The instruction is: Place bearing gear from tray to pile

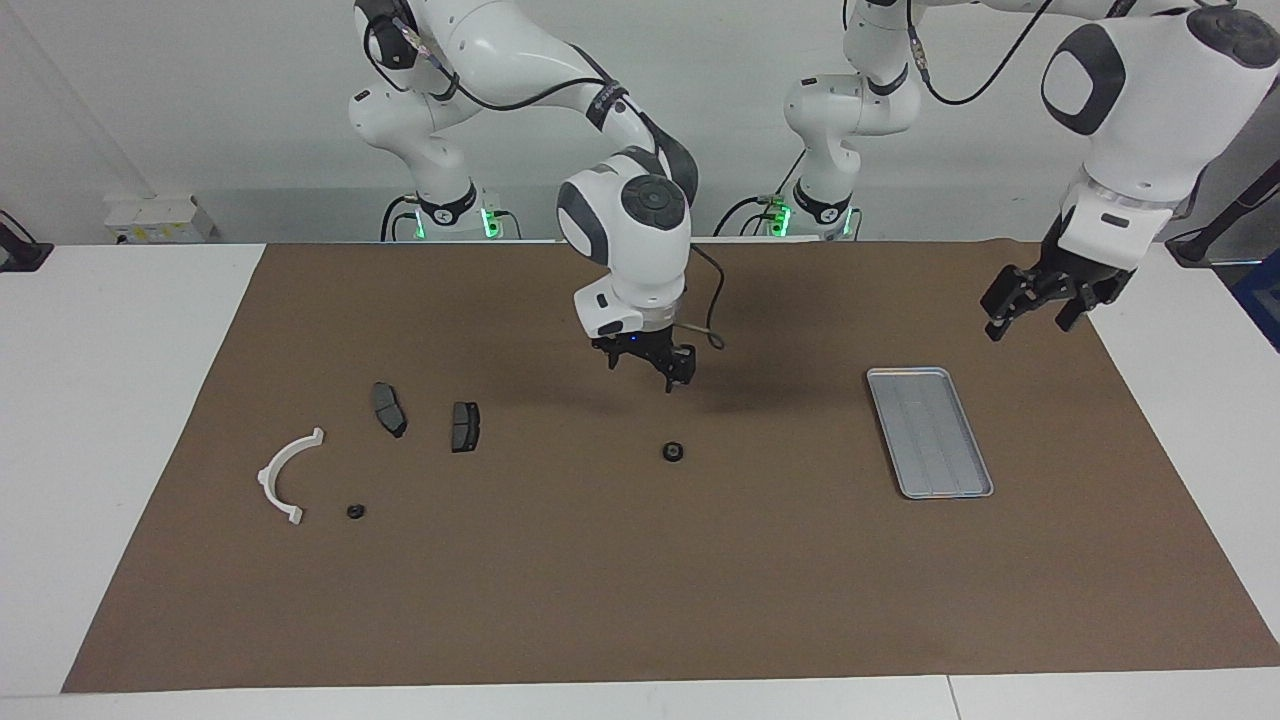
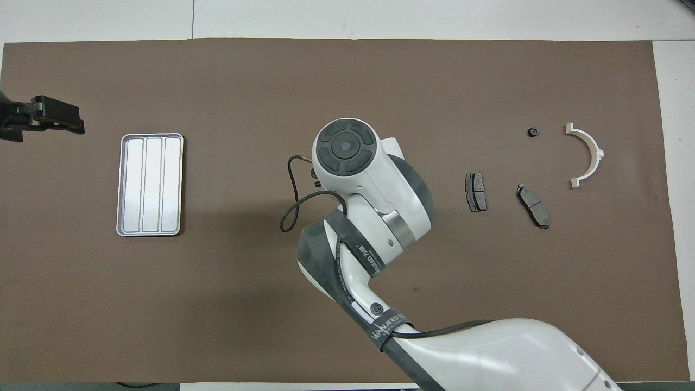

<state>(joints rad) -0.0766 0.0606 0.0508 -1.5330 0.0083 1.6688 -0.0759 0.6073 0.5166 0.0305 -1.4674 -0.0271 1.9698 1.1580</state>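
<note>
A small black bearing gear lies on the brown mat in the middle of the table, between the tray and the pile. My right gripper hangs open and empty just above it; in the overhead view my right arm hides both. The silver tray is empty, toward the left arm's end. The pile holds a white half-ring bracket, two dark brake pads and a second small black gear. My left gripper waits open above the mat's edge by the tray.
The brown mat covers most of the white table. A black cable loop hangs from my right wrist. A small white box sits at the table's back edge, at the right arm's end.
</note>
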